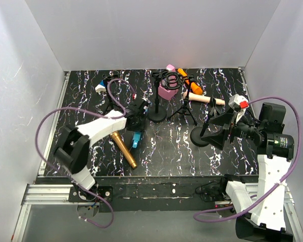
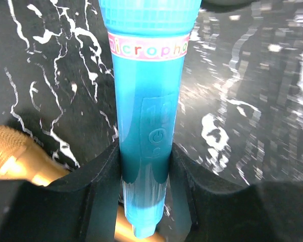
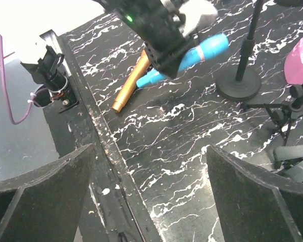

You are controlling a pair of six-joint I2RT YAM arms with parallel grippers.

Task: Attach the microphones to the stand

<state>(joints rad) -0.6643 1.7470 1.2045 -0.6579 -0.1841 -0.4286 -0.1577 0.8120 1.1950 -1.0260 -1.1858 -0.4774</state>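
Looking down from the top external camera, you have the left end effector (image 1: 135,126) low over the middle of the worktop (image 1: 161,151), right on the cyan-blue microphone (image 1: 136,140), whose body pokes out beneath it. The gold microphone (image 1: 124,149) lies just beside it, slanting toward the near edge. Farther back, the orange microphone (image 1: 189,85) and the pale pink-beige microphone (image 1: 204,99) lie near a tripod stand (image 1: 184,108) and the pink metronome (image 1: 166,91). A round-base stand (image 1: 157,113) with a ring-shaped holder on top rises between them and your left arm. The right end effector (image 1: 218,128) sits at the right side, next to a second round-base stand (image 1: 199,136).

From the left wrist, your fingers (image 2: 86,201) press against both sides of the cyan-blue handle near its tail, so this end effector is clenched on that microphone. The tail crosses over the gold one. You cannot tell whether it is off the surface.

From the right wrist, the right end effector is released: its jaws stand wide apart with only bare worktop between them. Across the surface, the cyan-blue head points toward the round-base stand.
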